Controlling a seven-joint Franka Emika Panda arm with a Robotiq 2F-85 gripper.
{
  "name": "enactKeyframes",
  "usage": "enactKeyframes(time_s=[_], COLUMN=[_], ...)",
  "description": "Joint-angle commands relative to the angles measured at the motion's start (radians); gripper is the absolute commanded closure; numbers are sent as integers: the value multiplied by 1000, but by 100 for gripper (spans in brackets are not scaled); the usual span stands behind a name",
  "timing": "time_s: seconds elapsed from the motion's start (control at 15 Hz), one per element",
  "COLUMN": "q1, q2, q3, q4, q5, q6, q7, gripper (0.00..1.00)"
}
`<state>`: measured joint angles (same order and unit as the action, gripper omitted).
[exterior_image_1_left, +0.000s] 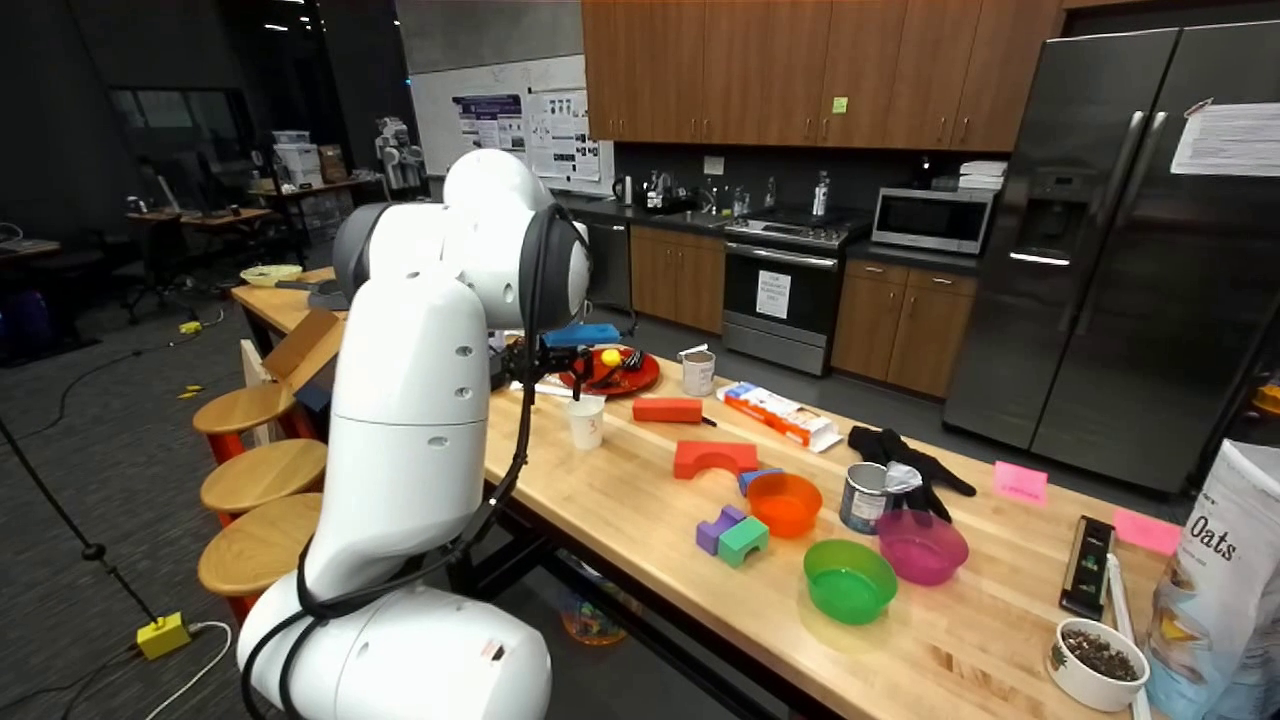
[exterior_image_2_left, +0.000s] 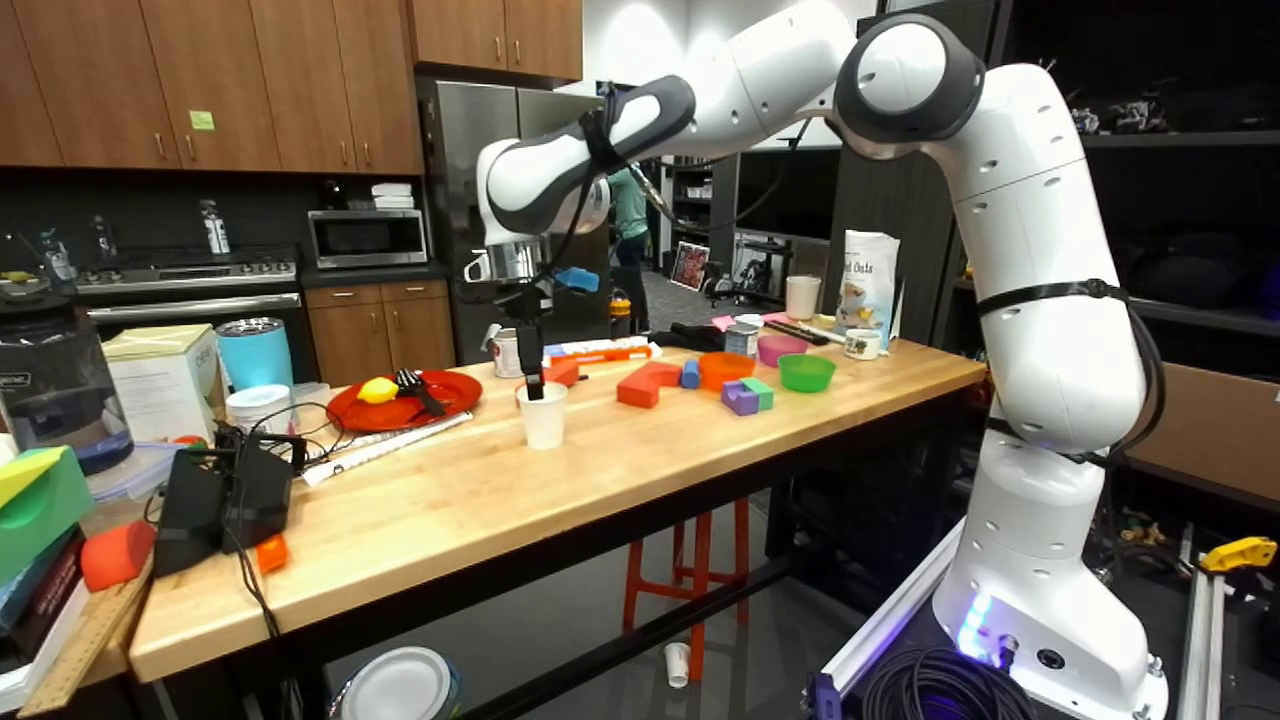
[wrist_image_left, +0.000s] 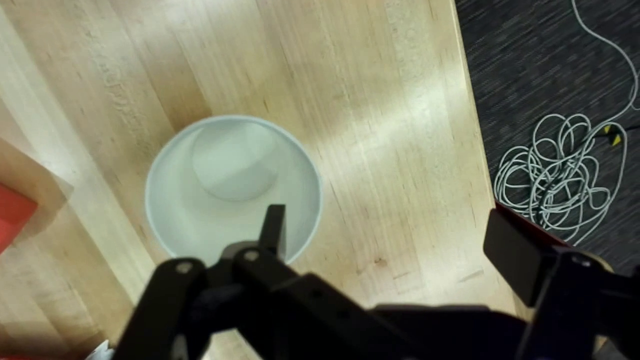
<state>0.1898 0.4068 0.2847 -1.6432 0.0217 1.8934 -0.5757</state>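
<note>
Black gripper (wrist_image_left: 392, 237), closest to the wrist cam, hangs w/ jaws spread wide & nothing held, over a wood table (wrist_image_left: 380, 130). White cup (wrist_image_left: 232, 165) stands upright on the tabletop, mouth up, long axis vert.; in an exterior view its side carries a red 3 (exterior_image_1_left: 591, 424). What counts most, by the look of it: the cup sits off to one side of the jaws, not centered btwn them. From above, one finger (wrist_image_left: 274, 227) is over the cup's mouth, the other finger (wrist_image_left: 512, 255) well outside the rim, out by the table edge, w/ a stretch of cup wall btwn. Can't tell if the inner tip dips below the rim. Only one arm (exterior_image_2_left: 580, 160) on scene. Nearby: red block (exterior_image_1_left: 668, 409), red plate (exterior_image_2_left: 460, 388) w/ lemon (exterior_image_2_left: 377, 390).
</note>
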Motion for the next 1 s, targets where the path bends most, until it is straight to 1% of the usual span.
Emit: enactKeyframes(time_s=[0.0,0.53,0.6,0.67,0.73,0.93], q1=[-3,-10,-11,-11,-12,-12], q2=[60,195,207,215,224,236], q3=[-2,9,10,11,11,9], q4=[80,191,200,204,210,226], q5=[11,52,61,70,78,92], q6=[-46,-45,-43,-38,-38,-56], q7=[-32,-108,-112,-114,-111,-102], gripper=[0,0,25,26,31,54])
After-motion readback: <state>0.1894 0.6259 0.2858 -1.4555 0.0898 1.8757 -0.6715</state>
